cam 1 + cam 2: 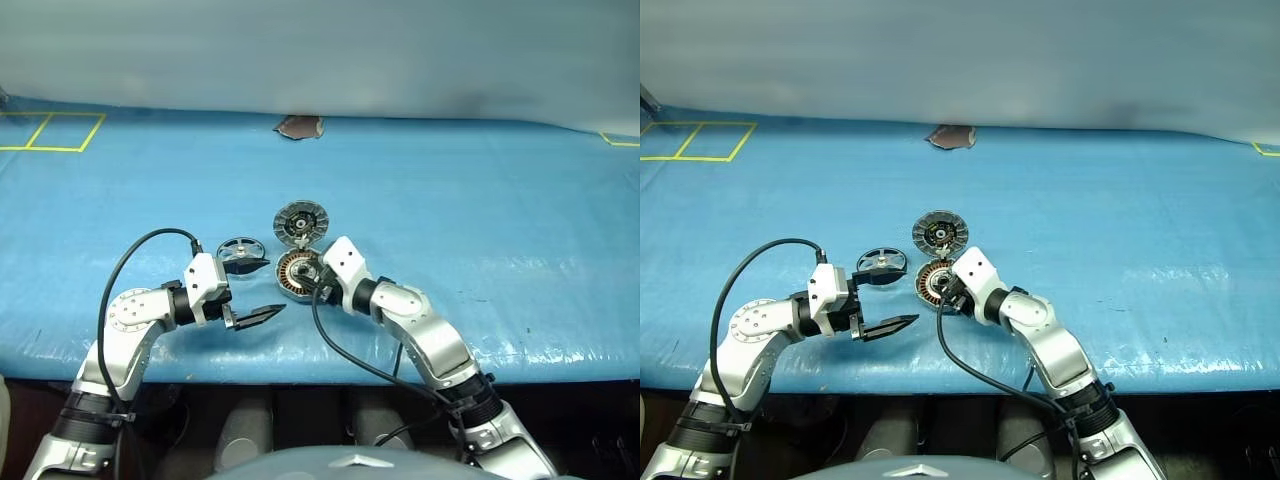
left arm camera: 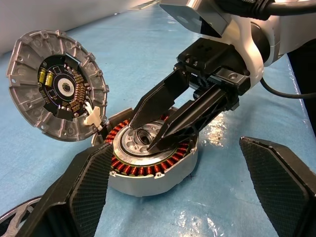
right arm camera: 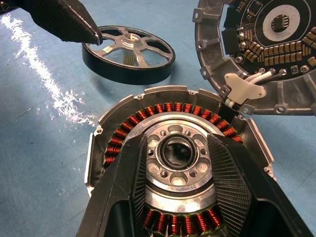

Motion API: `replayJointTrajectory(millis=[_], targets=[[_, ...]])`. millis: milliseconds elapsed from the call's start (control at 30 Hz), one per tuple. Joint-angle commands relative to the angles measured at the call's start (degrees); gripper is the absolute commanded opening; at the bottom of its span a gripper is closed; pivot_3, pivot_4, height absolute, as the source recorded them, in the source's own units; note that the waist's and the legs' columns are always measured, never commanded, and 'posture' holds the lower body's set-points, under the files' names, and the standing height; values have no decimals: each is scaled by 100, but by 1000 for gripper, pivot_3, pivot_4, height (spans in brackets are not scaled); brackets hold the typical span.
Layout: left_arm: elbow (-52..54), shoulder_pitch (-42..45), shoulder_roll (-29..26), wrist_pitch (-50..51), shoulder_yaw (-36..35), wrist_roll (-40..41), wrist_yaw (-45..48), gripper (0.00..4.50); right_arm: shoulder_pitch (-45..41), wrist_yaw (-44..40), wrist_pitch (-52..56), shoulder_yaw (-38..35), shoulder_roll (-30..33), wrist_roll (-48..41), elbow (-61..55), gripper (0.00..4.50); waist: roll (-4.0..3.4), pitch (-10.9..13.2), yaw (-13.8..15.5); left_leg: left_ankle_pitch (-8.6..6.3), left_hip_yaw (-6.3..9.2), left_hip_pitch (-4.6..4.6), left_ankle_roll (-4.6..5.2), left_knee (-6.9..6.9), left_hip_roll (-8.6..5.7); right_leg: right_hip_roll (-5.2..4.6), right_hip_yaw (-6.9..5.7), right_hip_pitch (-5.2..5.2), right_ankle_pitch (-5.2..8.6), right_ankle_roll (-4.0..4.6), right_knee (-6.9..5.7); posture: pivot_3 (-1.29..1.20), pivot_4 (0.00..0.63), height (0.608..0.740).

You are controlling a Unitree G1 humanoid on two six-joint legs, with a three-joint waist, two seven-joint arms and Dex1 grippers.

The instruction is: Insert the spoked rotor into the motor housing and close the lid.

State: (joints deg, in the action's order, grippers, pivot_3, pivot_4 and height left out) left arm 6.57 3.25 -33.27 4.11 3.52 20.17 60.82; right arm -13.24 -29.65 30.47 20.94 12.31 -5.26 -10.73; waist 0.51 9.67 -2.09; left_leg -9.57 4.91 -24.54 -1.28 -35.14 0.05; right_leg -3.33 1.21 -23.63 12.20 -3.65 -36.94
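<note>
Lying apart from the housing on the blue tabletop (image 1: pixel 480 200), the spoked rotor (image 1: pixel 243 251) is not yet seated, so the task is judged to be at its early stage: the rotor has to go in and the lid has to come down, and neither is done as things are lying now.

The motor housing (image 3: pixel 173 143) is sitting open near the tabletop's front edge, its ring of copper-orange windings and its pale central hub with a dark bore plainly showing. The lid (image 2: pixel 57 91) is standing swung back from the housing's far rim, joined there by a small white piece, with its inner face turned up: a dark circuit board with small parts around a pale centre, ringed by grey ribbed metal.

The rotor is resting just to the left of the housing, not touching it: a flat wheel with a dark outer band, silver spokes and a raised hub.

The right claw (image 2: pixel 163 131) is reaching down over the housing's hub, its fingers standing a little apart with the tips close to the bore; it is gripping nothing. The left claw (image 1: pixel 256 290) is hovering with its fingers spread wide and holding nothing, one finger over the rotor's rim and the other nearer the tabletop's front edge.

What is left, in my judgement, is lifting the rotor, centring it over the windings, lowering it flat, then folding the lid over.
</note>
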Motion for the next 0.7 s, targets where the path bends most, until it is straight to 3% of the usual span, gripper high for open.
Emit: replayJointTrajectory(millis=[33,167,267,400,433,700], targets=[[-12,78,6,-141,-20,-46,-10,4500,-71,0,-108,-78,-73,-82,-306,2051,0,0,0,0,0,0,0,0,0,0,0,0,0,0,0,0,150,740],[-21,79,4,-146,-9,-49,-13,4500,-72,-23,-110,-173,-172,-210,-362,2051,0,0,-2,0,0,0,0,0,0,0,0,0,0,0,0,0,150,740],[-27,77,2,-159,-4,-51,-21,4500,-76,-38,-120,-208,-200,-234,-325,1448,0,0,-1,0,0,0,0,0,0,0,0,0,0,0,0,0,150,740],[-25,66,8,-176,-6,-62,-34,4500,-89,-15,-152,-235,-207,-232,-182,145,0,0,-1,0,0,0,0,0,0,0,0,0,0,0,0,0,150,740],[-21,63,10,-169,-9,-62,-39,4500,-95,-8,-161,-242,-206,-232,-144,22,0,0,-1,0,0,0,0,0,0,0,0,0,0,0,0,0,150,740],[-17,46,14,-136,-29,-89,-86,4500,-168,45,-234,-227,-257,-176,162,22,0,0,-3,0,0,0,0,0,0,1,0,0,0,0,0,0,150,740]])
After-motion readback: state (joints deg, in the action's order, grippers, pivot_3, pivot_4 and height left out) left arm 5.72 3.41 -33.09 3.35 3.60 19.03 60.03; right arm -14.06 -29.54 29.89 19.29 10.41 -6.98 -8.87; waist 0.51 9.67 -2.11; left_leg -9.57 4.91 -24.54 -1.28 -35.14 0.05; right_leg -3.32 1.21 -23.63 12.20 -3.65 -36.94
